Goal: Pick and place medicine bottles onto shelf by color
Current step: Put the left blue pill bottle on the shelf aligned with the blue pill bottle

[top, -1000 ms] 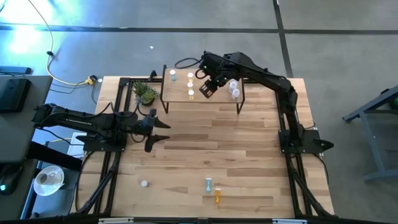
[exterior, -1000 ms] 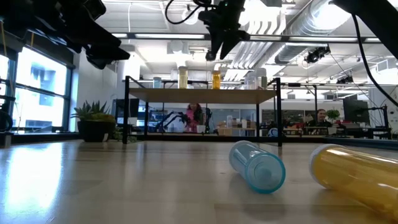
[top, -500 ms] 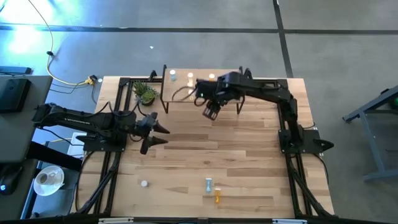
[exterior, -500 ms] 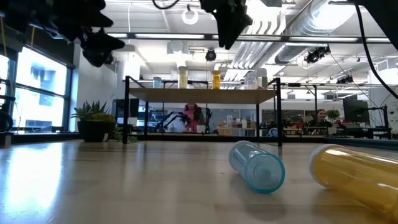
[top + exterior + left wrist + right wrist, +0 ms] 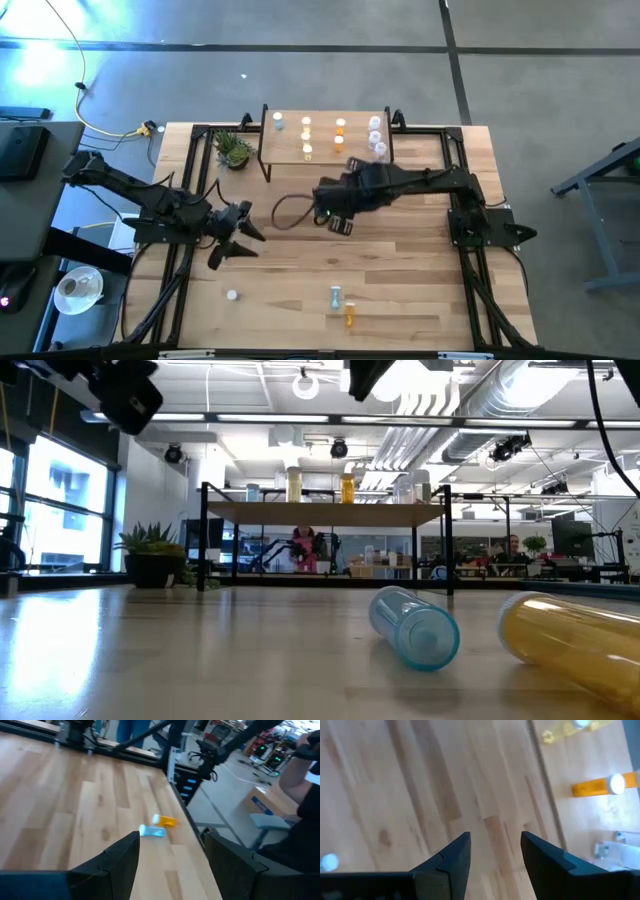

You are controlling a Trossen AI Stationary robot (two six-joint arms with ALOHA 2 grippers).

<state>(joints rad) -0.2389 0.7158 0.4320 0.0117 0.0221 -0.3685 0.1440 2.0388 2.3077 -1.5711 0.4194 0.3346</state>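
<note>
The shelf (image 5: 325, 138) stands at the table's far side on thin black legs, and several medicine bottles stand upright on its top: blue (image 5: 278, 122), yellow (image 5: 306, 125), orange (image 5: 340, 127), clear (image 5: 375, 125). Near the table's front edge a blue bottle (image 5: 336, 296) and an orange bottle (image 5: 349, 316) lie on their sides, and a white-capped bottle (image 5: 232, 295) stands to their left. My right gripper (image 5: 340, 222) hangs open over the table's middle, pointing down. My left gripper (image 5: 235, 243) is open at the table's left, and nothing is between its fingers.
A small green potted plant (image 5: 233, 150) stands left of the shelf. A black cable (image 5: 285, 210) loops beside my right gripper. Bare wood lies between the shelf and the lying bottles (image 5: 151, 831). People and desks show in the room beyond the table.
My right gripper has swung from above the shelf toward the table's near edge, out over the middle of the table, and has stayed open. My left gripper has drawn back toward the table's near left and turned, still open. The bottles have kept their places.
</note>
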